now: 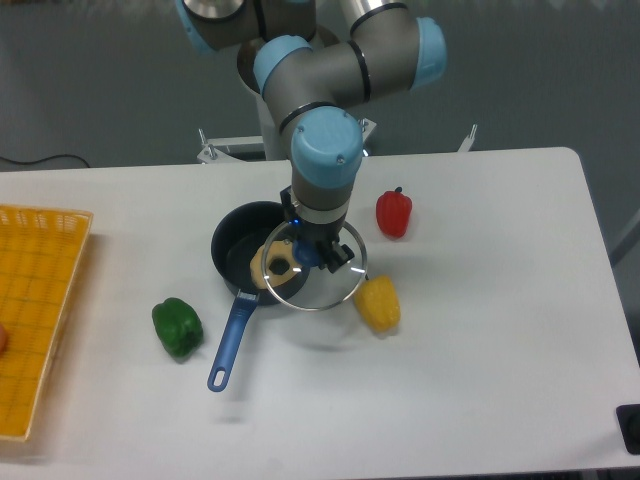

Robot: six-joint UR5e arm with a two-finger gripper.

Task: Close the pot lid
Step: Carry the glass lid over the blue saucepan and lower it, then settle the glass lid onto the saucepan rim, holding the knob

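The dark navy pot [238,243] stands left of the table's middle, its blue handle [231,341] pointing toward the front, and a ring-shaped pastry [272,264] lies inside it. My gripper [312,256] is shut on the blue knob of the glass pot lid [335,287]. The lid hangs in the air, overlapping the pot's right rim and reaching past it to the right.
A yellow pepper [379,303] lies just right of the lid, a red pepper [394,212] farther back right, and a green pepper [177,326] left of the pot's handle. A yellow tray [30,300] sits at the left edge.
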